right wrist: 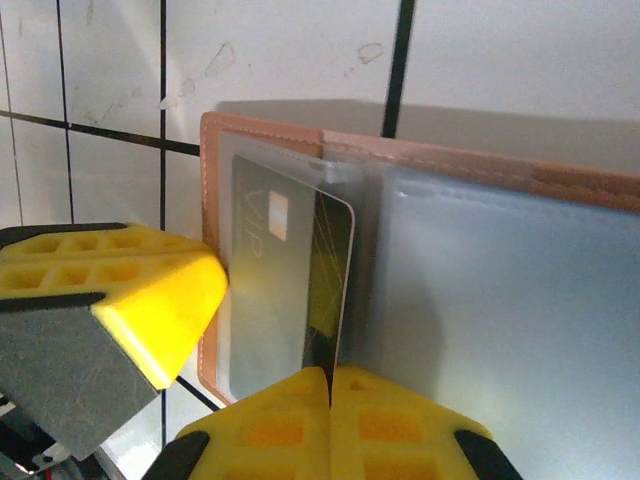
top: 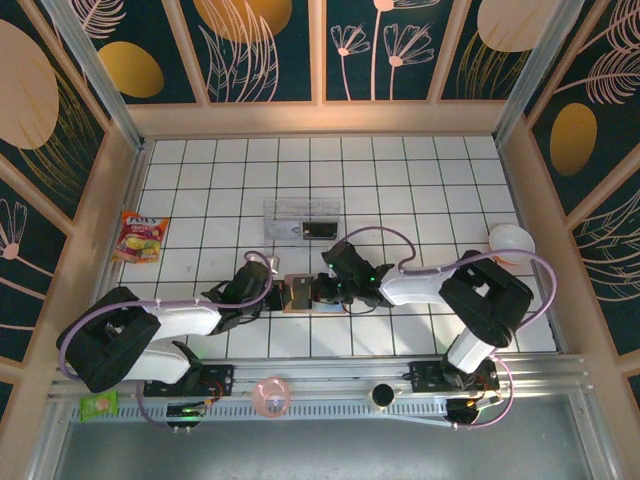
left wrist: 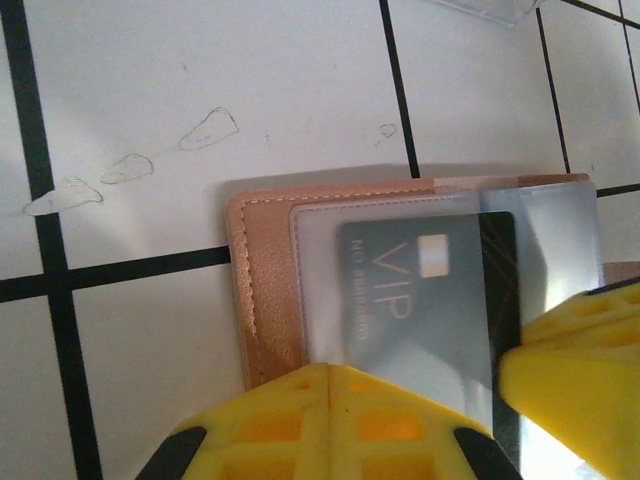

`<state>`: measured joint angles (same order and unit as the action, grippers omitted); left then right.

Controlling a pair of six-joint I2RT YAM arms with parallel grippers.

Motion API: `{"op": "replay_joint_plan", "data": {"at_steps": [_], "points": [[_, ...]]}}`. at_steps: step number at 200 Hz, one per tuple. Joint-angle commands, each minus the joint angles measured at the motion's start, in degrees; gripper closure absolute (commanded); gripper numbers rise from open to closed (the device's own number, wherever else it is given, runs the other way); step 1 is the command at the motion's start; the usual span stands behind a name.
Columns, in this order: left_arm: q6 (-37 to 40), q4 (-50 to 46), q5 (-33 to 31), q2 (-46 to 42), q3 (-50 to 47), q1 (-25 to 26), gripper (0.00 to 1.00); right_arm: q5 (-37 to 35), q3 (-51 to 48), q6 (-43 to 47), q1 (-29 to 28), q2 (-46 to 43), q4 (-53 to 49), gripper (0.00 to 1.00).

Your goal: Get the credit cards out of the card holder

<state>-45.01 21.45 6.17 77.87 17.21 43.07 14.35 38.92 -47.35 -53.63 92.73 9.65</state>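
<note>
Left tool [left wrist: 330, 385], right tool [right wrist: 330, 388] closed — right one seemingly pulling credit card out of card holder [left wrist: 262, 285].

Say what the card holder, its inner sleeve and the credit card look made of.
Card holder: tan leather or faux leather, matte, stitched edge. Sleeve: frosted clear soft plastic; card shows through. Credit card: probably rigid plastic, dark, glossy, printed VIP.

- Wallet [left wrist: 262, 290]: tan-brown leather with pale stitching along the edge; frosted grey sleeves inside.
- Card [left wrist: 420, 300]: black, with silver "VIP" lettering, a gold chip and thin gold lines on one side.
- Fingers [left wrist: 260, 420]: bright yellow, black at the base.
- Table [top: 420, 180]: white tiles, black grid lines.
- Walls [top: 260, 50]: dark teal, with gold discs and pale pink leaf and flower outlines.
- Packet [top: 141, 237]: red and yellow.
</note>
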Motion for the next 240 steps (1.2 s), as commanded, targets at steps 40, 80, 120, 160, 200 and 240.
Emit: {"op": "replay_joint_plan", "data": {"at_steps": [40, 80, 120, 160, 200, 240], "points": [[1.5, -2.3, 0.6, 1.4, -0.3, -0.1, 0.99, -8.0, -2.2, -0.1, -0.8, -7.0, -10.6, 1.0], [1.8, -3.0, 0.3, 0.4, 0.1, 0.0, 0.98, -10.6, -1.0, 1.6, -0.9, -11.3, -16.9, 1.0], [2.4, -3.9, 0.1, 0.1, 1.3, 0.0, 0.98, -11.4, 1.3, 3.5, -0.9, -11.6, -20.9, 1.0], [3.0, -4.7, 0.1, 0.0, 2.4, 0.0, 0.98, -11.6, 4.2, 4.6, -1.1, -10.5, -22.4, 1.0], [3.9, -7.2, -1.9, -4.8, 3.1, 0.0, 0.92, -11.1, 5.8, 5.4, -1.9, -7.4, -22.4, 1.0], [5.0, -6.1, 1.9, -5.5, 5.6, 0.2, 0.88, -11.0, 5.7, 5.5, -2.3, -6.4, -21.8, 1.0]]}}
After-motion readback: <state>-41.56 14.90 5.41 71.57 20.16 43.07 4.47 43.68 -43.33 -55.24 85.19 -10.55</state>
